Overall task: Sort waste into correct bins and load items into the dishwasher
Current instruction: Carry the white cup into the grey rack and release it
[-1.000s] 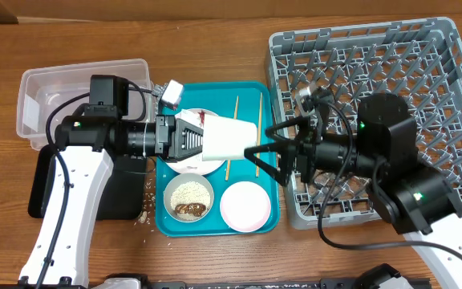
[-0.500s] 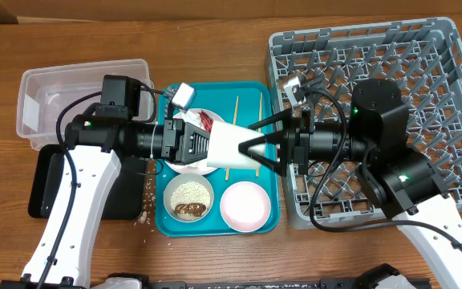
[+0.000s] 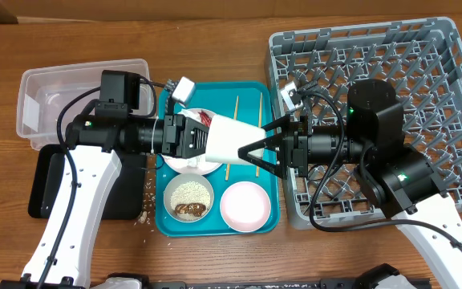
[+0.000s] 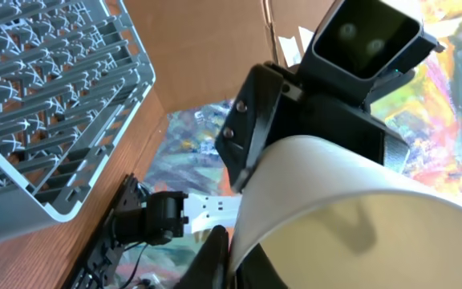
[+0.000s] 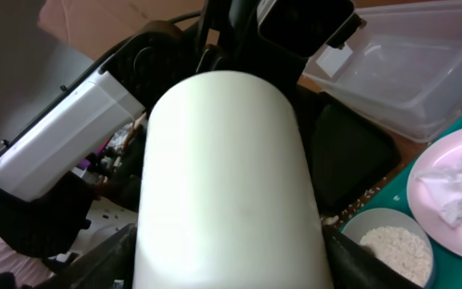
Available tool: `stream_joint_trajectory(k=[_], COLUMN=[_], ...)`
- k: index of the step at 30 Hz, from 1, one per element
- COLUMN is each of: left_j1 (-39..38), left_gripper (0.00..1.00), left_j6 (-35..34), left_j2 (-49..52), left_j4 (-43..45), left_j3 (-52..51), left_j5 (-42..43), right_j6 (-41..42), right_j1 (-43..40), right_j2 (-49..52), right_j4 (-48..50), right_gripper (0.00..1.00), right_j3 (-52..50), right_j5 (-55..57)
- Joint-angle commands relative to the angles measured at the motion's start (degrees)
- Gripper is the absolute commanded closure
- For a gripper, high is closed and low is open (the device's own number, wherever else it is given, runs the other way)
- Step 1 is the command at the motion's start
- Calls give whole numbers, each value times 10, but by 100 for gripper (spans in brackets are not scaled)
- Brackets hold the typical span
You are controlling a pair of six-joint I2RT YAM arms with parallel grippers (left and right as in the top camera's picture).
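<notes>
The small white cup (image 3: 233, 138) lies on its side in the air above the teal tray (image 3: 268, 215). My left gripper (image 3: 203, 143) is shut on its rim, one finger inside and one outside, as the left wrist view (image 4: 233, 261) shows on the cup (image 4: 351, 209). My right gripper (image 3: 251, 144) is open, its fingers straddling the cup's base end. In the right wrist view the cup (image 5: 231, 185) fills the gap between the right gripper's (image 5: 235, 265) fingers. The grey dish rack (image 3: 399, 56) stands at the right.
On the teal tray are a plate (image 3: 184, 165) with the red wrapper (image 3: 204, 120) and tissue, a bowl of rice (image 3: 188, 197), a pink bowl (image 3: 245, 205) and chopsticks (image 3: 236, 108). The clear tub (image 3: 70, 92) and black tray (image 3: 46, 189) are at left. Rice grains (image 3: 145, 209) dot the table.
My right gripper has moved left until its open fingers surround the cup's base. My left arm has shifted slightly right, holding the cup.
</notes>
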Motion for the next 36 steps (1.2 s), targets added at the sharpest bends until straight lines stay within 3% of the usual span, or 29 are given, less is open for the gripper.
stream_joint_trajectory(k=[1, 2, 3, 9, 17, 26, 33, 36], left_j1=[-2, -2, -2, 4, 24, 16, 16, 16], left_gripper=[57, 22, 0, 0, 0, 0, 0, 0], left_j6=[-12, -12, -12, -13, -25, -22, -21, -10], left_j2=[-1, -1, -1, -1, -1, -1, -1, -1], left_j4=[4, 4, 4, -8, -27, -52, -87, -97], left_j3=[8, 8, 8, 8, 8, 8, 8, 8], left_j5=[-13, -15, -23, -135, -245, -308, -346, -347], right_j6=[-4, -15, -28, -60, -37, 5, 5, 5], right_j1=[4, 4, 4, -29, -78, -78, -78, -78], right_j2=[-4, -5, -8, -70, -130, -11, 103, 137], right_j4=[1, 1, 0, -67, -380, -581, -611, -604], right_gripper=[38, 40, 42, 41, 40, 36, 36, 42], right_j3=[15, 15, 15, 16, 76, 78, 78, 73], right_j5=[-24, -24, -24, 124, 543, 616, 621, 632])
